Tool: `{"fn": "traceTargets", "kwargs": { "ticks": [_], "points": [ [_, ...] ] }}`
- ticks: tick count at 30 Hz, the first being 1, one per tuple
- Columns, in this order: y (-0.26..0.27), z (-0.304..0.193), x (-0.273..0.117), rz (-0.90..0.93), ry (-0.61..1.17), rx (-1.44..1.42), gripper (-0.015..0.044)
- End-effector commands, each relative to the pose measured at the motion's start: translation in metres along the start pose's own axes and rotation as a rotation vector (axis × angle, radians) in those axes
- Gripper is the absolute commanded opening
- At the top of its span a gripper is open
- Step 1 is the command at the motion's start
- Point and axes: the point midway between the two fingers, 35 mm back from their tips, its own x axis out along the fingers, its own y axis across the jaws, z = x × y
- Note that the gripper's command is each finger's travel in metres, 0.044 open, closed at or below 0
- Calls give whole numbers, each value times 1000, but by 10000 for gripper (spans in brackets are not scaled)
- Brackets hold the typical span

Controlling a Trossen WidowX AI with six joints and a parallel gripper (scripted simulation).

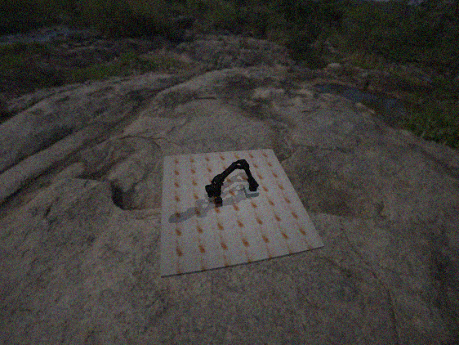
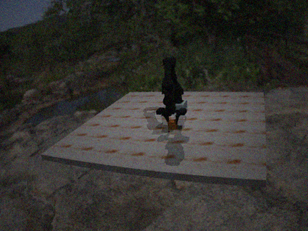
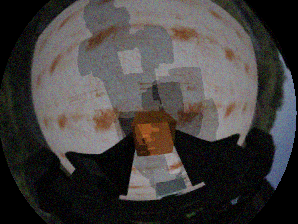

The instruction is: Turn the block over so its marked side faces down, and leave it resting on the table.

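The orange block (image 2: 172, 124) (image 3: 154, 139) is between the two black fingers, low at the table (image 1: 212, 257) (image 2: 216, 171) (image 3: 65, 90). My gripper (image 2: 173, 126) (image 3: 153, 132) points down and is shut on the block, one finger on each side. In the wrist view, the block's near face shows lighter orange patches and small dark patches at its left; I cannot tell surely whether this is the marked side. In the top view the block is hidden or too dark to make out at the fingers. Whether its underside touches the table is unclear.
The pale table has rows of orange-brown spots, which are part of its surface. The black arm (image 1: 242, 163) (image 2: 169, 76) arches up from its base, and its grey shadow falls across the table. Bare rock (image 1: 102, 286) (image 2: 110, 204) surrounds the table's edges.
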Motion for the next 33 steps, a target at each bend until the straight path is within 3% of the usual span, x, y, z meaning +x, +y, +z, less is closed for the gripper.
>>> {"fn": "traceTargets", "kwargs": {
  "ticks": [1,2,10,33],
  "points": [
    [0,0,-10,1,3,-6,25],
    [0,0,-18,1,3,-6,0],
    [0,0,-29,1,-8,-7,0],
    [1,0,-20,0,-368,-12,0]
  ]
}}
